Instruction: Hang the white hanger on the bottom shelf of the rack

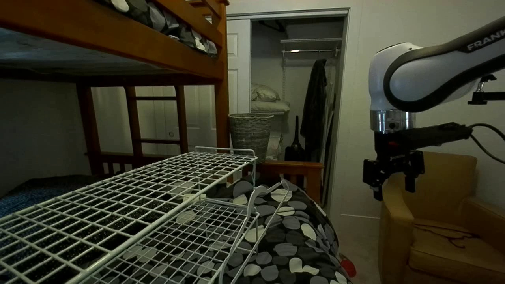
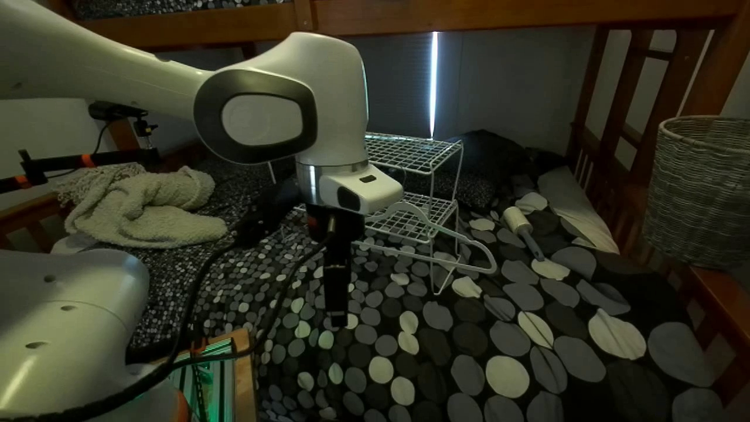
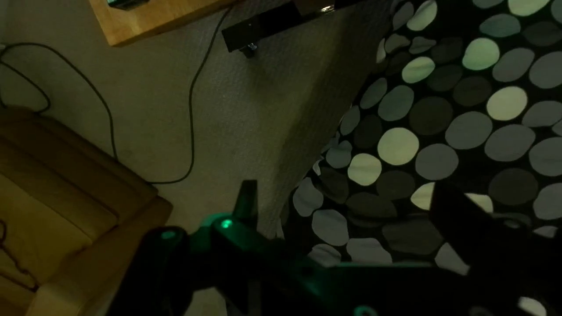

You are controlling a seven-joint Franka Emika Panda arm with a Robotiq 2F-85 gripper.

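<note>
The rack (image 1: pixel 136 197) is a white wire-grid stand on the bed; it also shows in an exterior view (image 2: pixel 430 155), partly behind the arm. Its bottom shelf (image 1: pixel 185 240) lies under the upper tier and also shows in an exterior view (image 2: pixel 404 225). The white hanger (image 1: pixel 241 232) is at the rack's long side; it also shows in an exterior view (image 2: pixel 471 240), where my gripper covers its left part. I cannot tell clearly what its hook rests on. My gripper (image 1: pixel 394 191) is open and empty, pointing down, apart from the hanger; it also shows in the wrist view (image 3: pixel 347 193).
A brown bunk bed (image 1: pixel 173 59) frames the scene, its upper bunk overhead. A wicker basket (image 2: pixel 697 193) stands at the bed's end. A lint roller (image 2: pixel 524 231) and a cream blanket (image 2: pixel 146 205) lie on the bed. A tan armchair (image 1: pixel 442 232) stands beyond the gripper.
</note>
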